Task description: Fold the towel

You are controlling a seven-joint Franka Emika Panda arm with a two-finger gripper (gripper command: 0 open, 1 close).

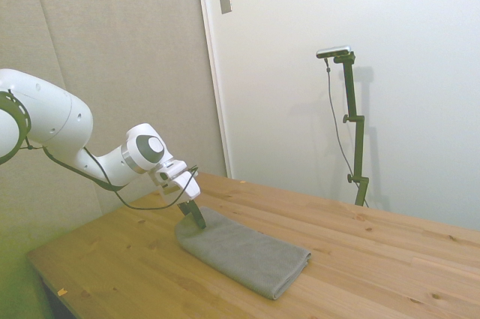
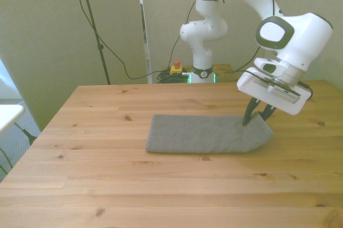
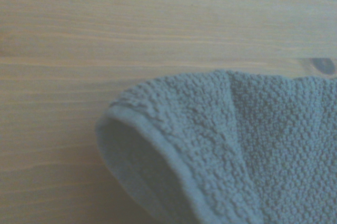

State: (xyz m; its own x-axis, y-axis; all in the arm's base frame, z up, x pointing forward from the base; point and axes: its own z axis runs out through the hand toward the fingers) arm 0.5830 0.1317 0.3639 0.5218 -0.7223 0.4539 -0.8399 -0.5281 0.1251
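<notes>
From close in, the wrist view shows one corner of the towel (image 3: 221,145) lifted off the counter (image 3: 131,39). The hemmed edge curls up and over there, leaving a shadowed hollow beneath it. The weave is a coarse, nubbly grey, and two dark knots show in the bare pine boards beyond.

In the front view, the near half of the counter (image 2: 161,196) is bare wood. The towel (image 2: 203,133) lies flat across the middle of the boards, long side running from the front view's left to its right. Its end on the front view's left is square and flat. Its end on the front view's right rises to a peak.

The hand (image 2: 256,116) stands at that raised end, tilted, with the dark fingers (image 2: 248,115) drawn together and pinching the towel corner. In the side view, the hand (image 1: 194,215) meets the towel (image 1: 244,250) at the end nearest the arm, and the cloth is pulled up slightly there. The rest of the towel lies on the counter (image 1: 375,259), its far end showing a rounded, doubled edge.

Behind the counter, in the front view, cables trail down to a small yellow box with a red button (image 2: 176,68) near the arm's base.
</notes>
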